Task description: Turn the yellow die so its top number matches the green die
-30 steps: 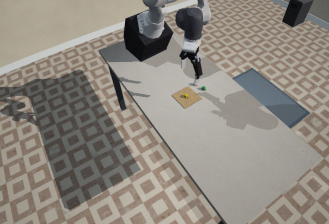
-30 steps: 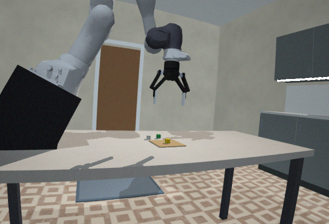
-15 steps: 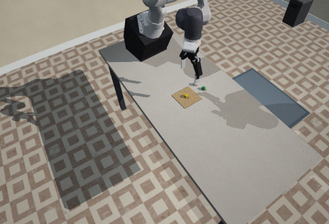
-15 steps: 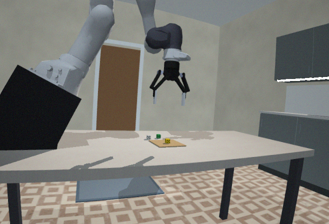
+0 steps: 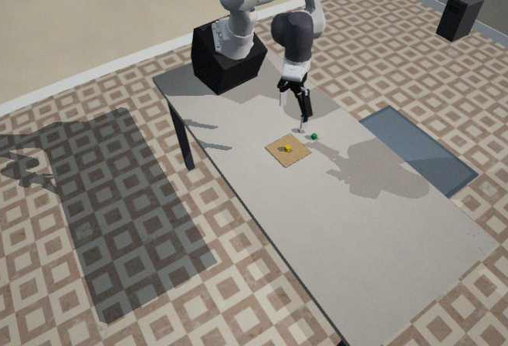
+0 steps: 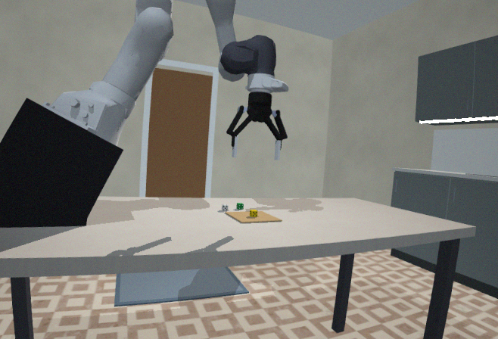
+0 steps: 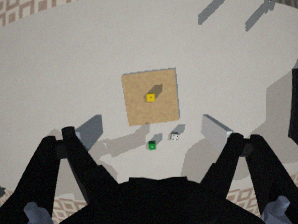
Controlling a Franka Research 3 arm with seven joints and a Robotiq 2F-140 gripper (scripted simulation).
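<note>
Pips on yellow die (image 6: 253,213) illegible.

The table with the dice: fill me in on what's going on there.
Nothing is being handled yet. The gripper hangs high above the table, fingers spread wide and empty. The yellow die sits on the tan mat. The green die and a white die rest on the bare table just beyond the mat, apart from each other. The pips are too small to read, so I can't say whether yellow matches green.
</note>
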